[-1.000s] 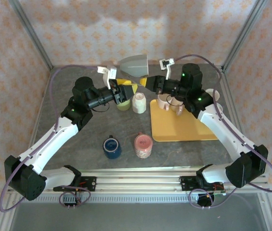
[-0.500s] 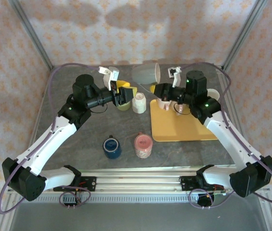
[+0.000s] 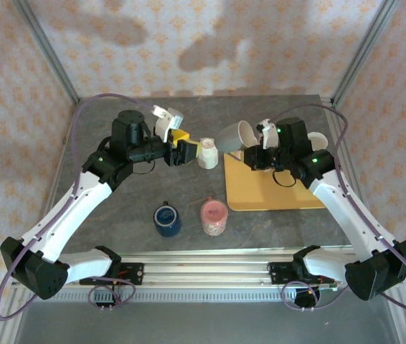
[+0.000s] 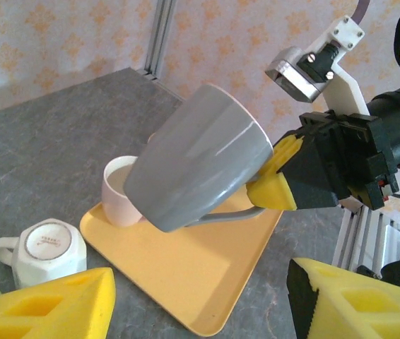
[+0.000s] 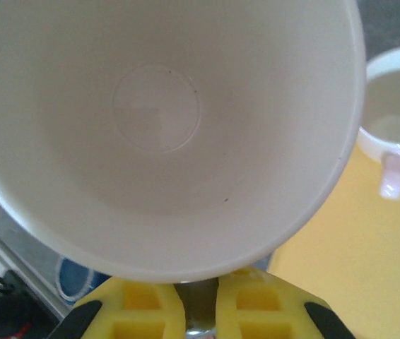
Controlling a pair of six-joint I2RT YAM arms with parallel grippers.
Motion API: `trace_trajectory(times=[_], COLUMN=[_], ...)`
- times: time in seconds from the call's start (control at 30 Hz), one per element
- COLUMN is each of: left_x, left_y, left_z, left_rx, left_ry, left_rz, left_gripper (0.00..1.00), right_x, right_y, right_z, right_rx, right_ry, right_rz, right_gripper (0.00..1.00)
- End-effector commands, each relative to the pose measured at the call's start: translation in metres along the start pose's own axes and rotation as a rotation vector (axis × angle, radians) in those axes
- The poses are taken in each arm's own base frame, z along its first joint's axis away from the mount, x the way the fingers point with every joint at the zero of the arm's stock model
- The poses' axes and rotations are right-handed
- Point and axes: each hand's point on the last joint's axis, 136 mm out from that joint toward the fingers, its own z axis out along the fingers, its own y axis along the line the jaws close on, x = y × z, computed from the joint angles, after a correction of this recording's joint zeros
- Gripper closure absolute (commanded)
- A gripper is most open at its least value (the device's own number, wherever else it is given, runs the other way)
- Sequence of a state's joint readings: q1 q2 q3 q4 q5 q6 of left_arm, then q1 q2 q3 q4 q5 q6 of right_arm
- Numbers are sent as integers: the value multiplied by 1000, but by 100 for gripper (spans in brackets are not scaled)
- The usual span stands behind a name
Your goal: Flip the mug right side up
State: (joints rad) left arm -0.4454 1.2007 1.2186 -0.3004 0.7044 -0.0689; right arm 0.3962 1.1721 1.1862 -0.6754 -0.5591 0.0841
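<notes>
Your right arm's fingers [image 4: 274, 180] are closed on what looks like the handle of the grey ceramic mug with the white inside [image 3: 233, 136]. They hold it in the air above the far-left corner of the flat yellow tray [image 3: 282, 193], just over the pale pink mug [image 4: 119, 194] that stands in that corner. What matters for the next move is the mug's long axis. It lies slanted, closer to level than upright, with the base pointing down and towards the bench's left side. The mouth opens up towards your right wrist, whose camera looks straight into the white bowl. The handle runs along the lower side into the grip. By my reading the turn is partly made, and the wrist needs more roll to bring the base underneath before you lower it. Your left arm's fingers [image 3: 189, 150] are spread wide and hold nothing. They sit near the mug's base but apart from it, beside the upturned white faceted mug [image 3: 208, 153]. The right arm is therefore the one to finish the job. Watch the pink mug below as you come down.
</notes>
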Motion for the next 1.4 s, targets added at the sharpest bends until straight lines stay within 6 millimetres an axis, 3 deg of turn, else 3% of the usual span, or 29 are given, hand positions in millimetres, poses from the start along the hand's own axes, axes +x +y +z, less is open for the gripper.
trace_trajectory(times=[0.0, 0.5, 0.93, 1.37], left_x=[8, 49, 64, 78], left_y=[5, 42, 48, 57], left_z=[2, 20, 15, 8], left_rx=[-22, -161, -197, -254], left_ry=[43, 194, 229, 262], left_rz=[15, -116, -77, -80], left_gripper=[33, 31, 30, 30], right_x=[3, 32, 35, 37], right_y=[-12, -54, -76, -92], right_z=[-12, 41, 71, 88], right_rx=[88, 312, 446, 543], right_ry=[6, 262, 351, 416], right_rz=[-83, -84, -121, -173], right_gripper=[100, 100, 100, 100])
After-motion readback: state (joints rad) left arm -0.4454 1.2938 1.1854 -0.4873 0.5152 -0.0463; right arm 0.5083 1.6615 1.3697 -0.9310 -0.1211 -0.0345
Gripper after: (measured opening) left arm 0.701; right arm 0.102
